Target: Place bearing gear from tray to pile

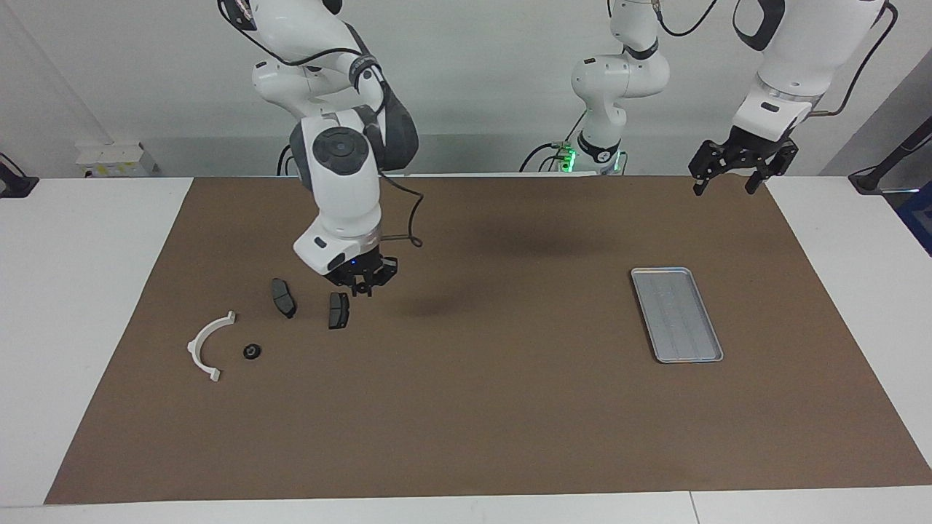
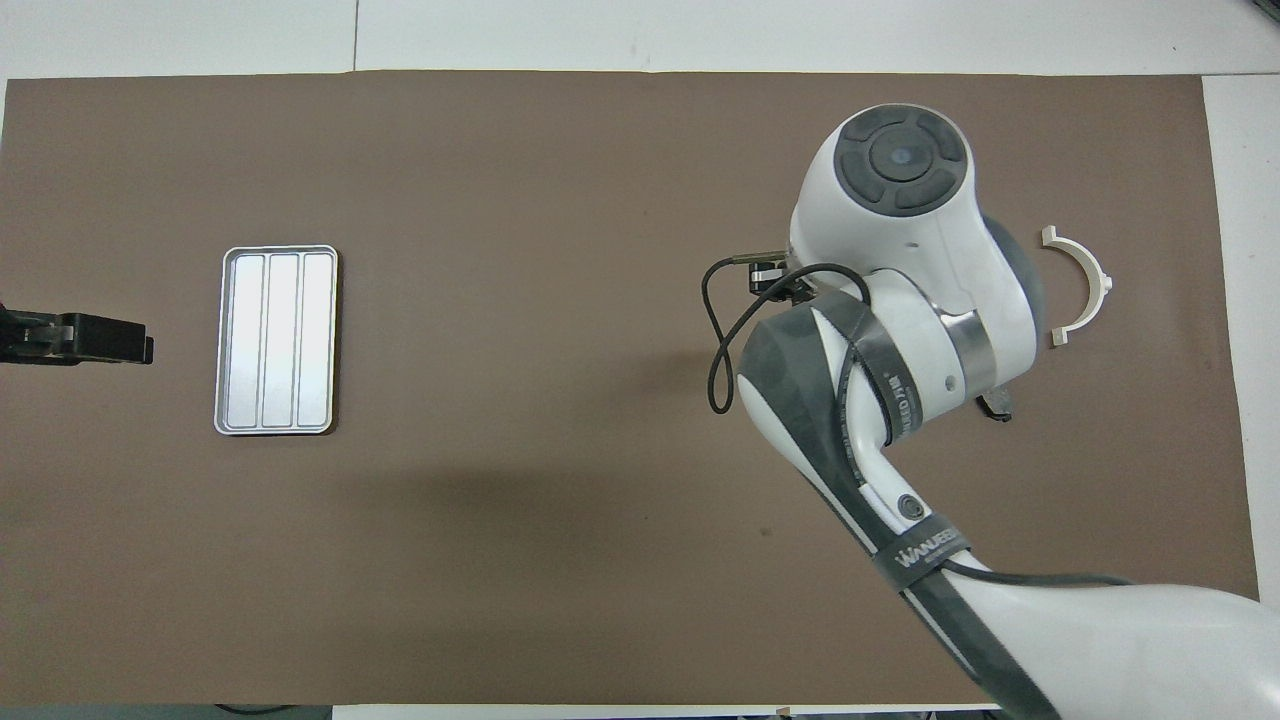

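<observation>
The small black round bearing gear [image 1: 252, 351] lies flat on the brown mat-covered surface [image 1: 480, 407] at the right arm's end, its central hole facing up; being round, it shows no long axis and no pointing direction. It sits just beside the white curved half-ring plastic piece [image 1: 207, 345], within the arc's open side but apart from it, and farther from the robots than the two dark grey brake-pad-like plates [image 1: 283, 298] [image 1: 338, 310]. In the overhead view the right arm hides the gear and both plates, and only the half-ring [image 2: 1085, 282] shows clear.

The right claw [image 1: 363, 279] hangs low over the mat just beside the second plate, most likely holding something small; its fingers are a little apart.

The flat silvery-grey rectangular metal tray [image 1: 677, 314] with a low rim lies toward the left arm's end, well apart from the pile, its long axis and ridges running roughly away from the robots [image 2: 276, 340].

The left claw [image 1: 735, 171] waits raised over the mat's edge by its base, fingers spread and empty.
</observation>
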{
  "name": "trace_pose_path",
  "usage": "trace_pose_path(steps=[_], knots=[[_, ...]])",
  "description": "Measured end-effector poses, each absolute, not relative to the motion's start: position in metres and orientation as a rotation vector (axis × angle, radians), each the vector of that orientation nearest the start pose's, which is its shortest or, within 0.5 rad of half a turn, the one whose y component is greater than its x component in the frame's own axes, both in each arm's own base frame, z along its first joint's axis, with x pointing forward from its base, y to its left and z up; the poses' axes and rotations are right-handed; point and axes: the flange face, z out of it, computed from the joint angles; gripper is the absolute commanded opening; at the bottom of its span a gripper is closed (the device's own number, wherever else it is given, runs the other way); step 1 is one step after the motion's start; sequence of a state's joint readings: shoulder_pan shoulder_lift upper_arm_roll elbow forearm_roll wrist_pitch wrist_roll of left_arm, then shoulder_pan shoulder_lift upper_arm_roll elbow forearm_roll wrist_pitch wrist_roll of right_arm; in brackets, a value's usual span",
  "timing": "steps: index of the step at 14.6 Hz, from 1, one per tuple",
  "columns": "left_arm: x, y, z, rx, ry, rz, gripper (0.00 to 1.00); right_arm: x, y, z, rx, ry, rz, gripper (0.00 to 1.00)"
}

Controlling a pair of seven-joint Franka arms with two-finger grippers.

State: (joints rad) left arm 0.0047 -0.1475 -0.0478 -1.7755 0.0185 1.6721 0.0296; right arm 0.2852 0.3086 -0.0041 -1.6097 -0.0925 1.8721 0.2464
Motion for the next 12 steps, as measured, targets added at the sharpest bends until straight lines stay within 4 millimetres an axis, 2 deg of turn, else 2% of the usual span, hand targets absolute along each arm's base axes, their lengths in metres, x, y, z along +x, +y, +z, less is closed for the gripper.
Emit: trace_pose_path(steps=[3, 5, 8, 12], knots=[[0.515, -0.022, 0.615, -3.114, 0.114, -0.069, 1.00, 0.637, 0.109, 0.431, -3.224, -0.233, 0.031, 0.00], [0.516, -0.022, 0.615, -3.114, 0.112, -0.071, 1.00, 0.641, 0.080, 0.415, -3.215, -0.279, -0.006, 0.00], [0.516, -0.022, 0.615, -3.114, 0.109, -0.071, 1.00, 0.642, 0.062, 0.383, -3.205, -0.313, -0.069, 0.00], [0.516, -0.022, 0.615, -3.114, 0.108, -0.072, 1.00, 0.642, 0.064, 0.350, -3.197, -0.330, -0.095, 0.00]])
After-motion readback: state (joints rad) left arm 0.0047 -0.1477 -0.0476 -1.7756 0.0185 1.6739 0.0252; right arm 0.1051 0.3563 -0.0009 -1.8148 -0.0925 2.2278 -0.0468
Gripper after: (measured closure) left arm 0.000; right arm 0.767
